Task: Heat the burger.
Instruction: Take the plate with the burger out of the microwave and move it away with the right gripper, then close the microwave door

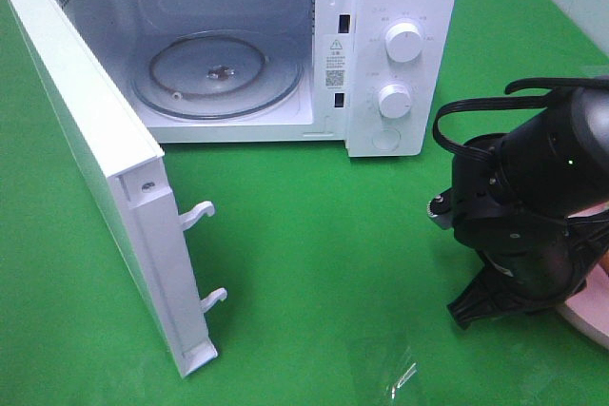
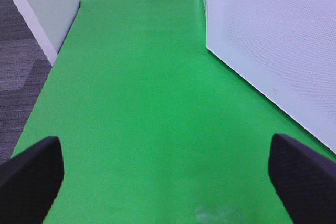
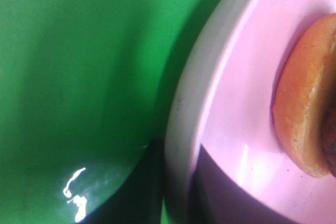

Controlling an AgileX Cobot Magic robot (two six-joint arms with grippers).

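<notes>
Exterior high view: a white microwave (image 1: 238, 45) stands open at the far side of the green tabletop (image 1: 324, 263), its door (image 1: 95, 168) swung left. At the near right, the right arm bends over a pink plate (image 3: 231, 129). Its pincer, not visible itself, is clenched on the plate's rim, with the burger (image 3: 307, 98) on the plate just beside it. The left pincer (image 2: 168, 182) hangs released above bare tabletop.

Bright, even light overall. Overhead view is sharp, with soft shadows under the door (image 1: 105, 187). Right wrist shot is super blurry up close, with white glare on the cloth (image 3: 73, 195) and a dark shadow beside the plate (image 3: 231, 129).
</notes>
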